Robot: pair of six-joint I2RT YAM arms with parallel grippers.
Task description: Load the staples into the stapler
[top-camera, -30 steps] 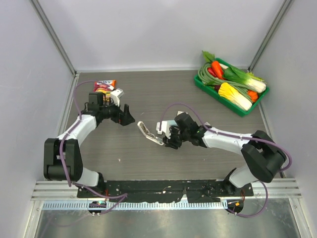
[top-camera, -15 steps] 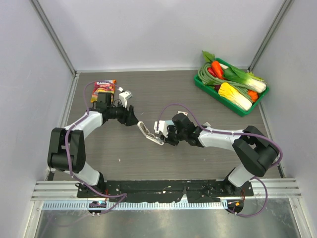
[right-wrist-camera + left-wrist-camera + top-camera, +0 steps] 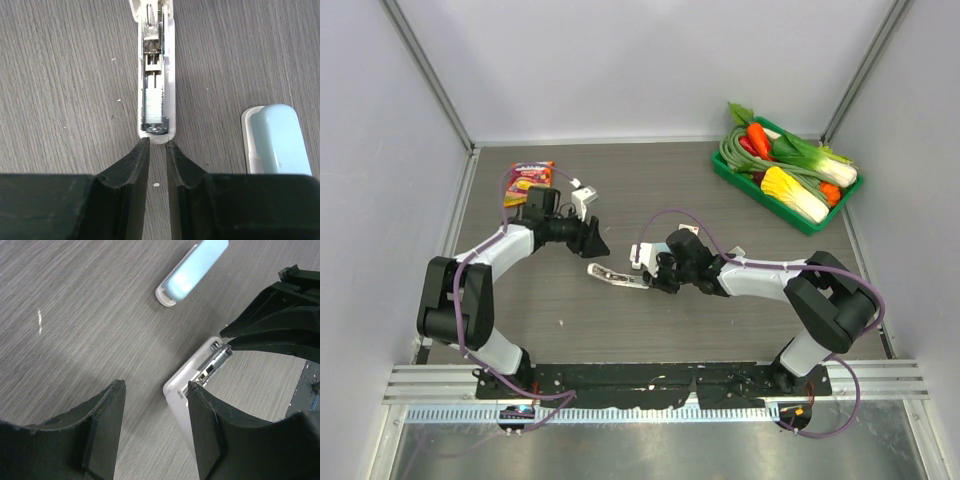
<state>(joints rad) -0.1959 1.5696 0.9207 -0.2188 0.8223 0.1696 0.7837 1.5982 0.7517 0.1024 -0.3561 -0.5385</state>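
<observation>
A white stapler (image 3: 613,273) lies opened out on the table, its metal magazine (image 3: 152,107) facing up. My right gripper (image 3: 653,272) sits at its near end. In the right wrist view the gripper (image 3: 157,142) is almost shut, with only bare table in the narrow gap and its tips against the stapler's rounded end. My left gripper (image 3: 592,243) is open at the stapler's far end. In the left wrist view the gripper (image 3: 156,387) has one finger (image 3: 205,430) over the white stapler (image 3: 179,389). A light-blue stapler (image 3: 275,140) lies beside my right gripper. What looks to be the staples box shows just behind my right gripper.
A green tray (image 3: 756,192) of toy vegetables stands at the back right corner. A red and orange snack packet (image 3: 530,178) lies at the back left, behind my left arm. The light-blue stapler also shows in the left wrist view (image 3: 192,271). Grey walls close in three sides.
My left gripper has moved right and nearer, up to the white stapler's far end. The stapler has swung so that its far end points more to the left. My right gripper has stayed at its near end.
</observation>
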